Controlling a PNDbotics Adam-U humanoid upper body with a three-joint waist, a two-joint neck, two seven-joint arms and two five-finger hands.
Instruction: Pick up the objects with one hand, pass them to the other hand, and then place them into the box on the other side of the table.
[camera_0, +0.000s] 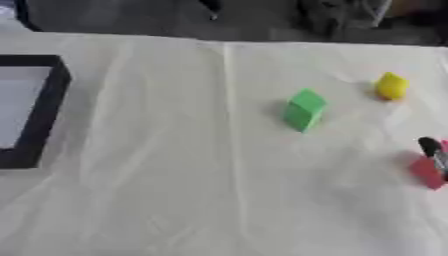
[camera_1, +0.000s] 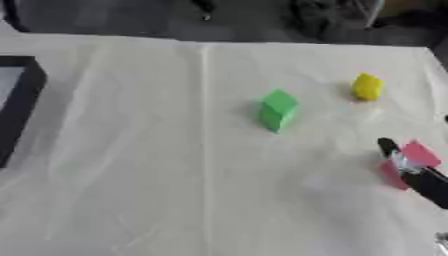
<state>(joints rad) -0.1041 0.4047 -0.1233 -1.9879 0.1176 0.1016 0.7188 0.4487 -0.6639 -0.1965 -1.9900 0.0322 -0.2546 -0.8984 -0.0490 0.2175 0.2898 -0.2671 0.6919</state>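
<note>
Now the right hand (camera_1: 411, 172) reaches in at four o'clock, dark fingers held in the air above the red block (camera_1: 418, 154), not touching it. The green block (camera_1: 278, 110) sits mid-table, the yellow block (camera_1: 367, 86) at two o'clock, the box (camera_0: 44, 112) at nine. Best to settle the grasp squarely before lifting.
</note>
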